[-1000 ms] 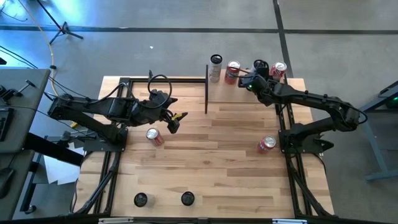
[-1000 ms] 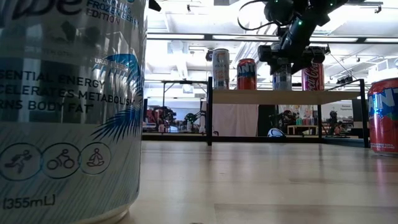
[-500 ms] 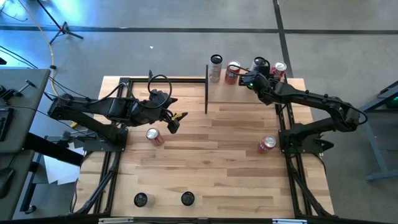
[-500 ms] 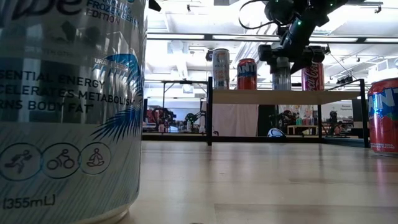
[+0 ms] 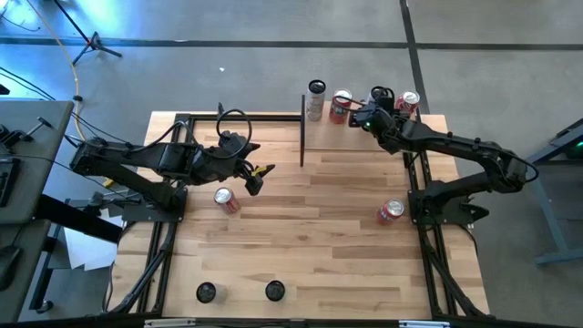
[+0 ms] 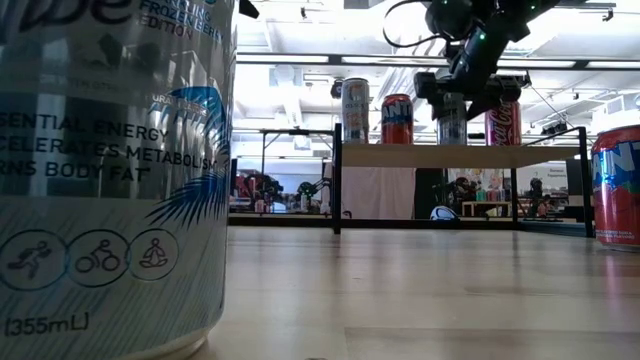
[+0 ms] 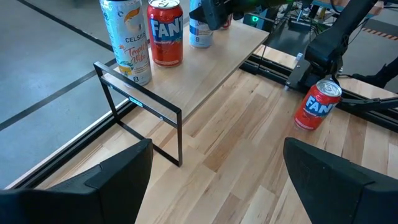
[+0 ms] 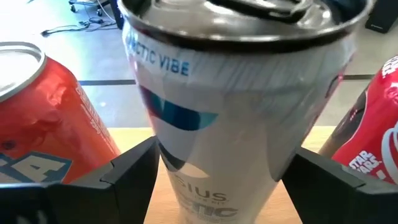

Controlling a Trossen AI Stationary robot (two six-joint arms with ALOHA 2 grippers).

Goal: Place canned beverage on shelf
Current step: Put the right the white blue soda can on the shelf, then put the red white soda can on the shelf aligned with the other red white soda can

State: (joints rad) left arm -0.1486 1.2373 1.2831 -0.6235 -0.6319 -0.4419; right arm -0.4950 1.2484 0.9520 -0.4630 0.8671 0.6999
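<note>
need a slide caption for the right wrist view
Right gripper straddling a white Celsius can on the shelf, between a red Fanta can and a red cola can.

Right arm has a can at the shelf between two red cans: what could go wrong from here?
1. The right gripper sits around the white can, tight between the Fanta can and the Coke can; opening or retreating could topple either.
2. The shelf is narrow, so a nudged can may fall off.
</note>
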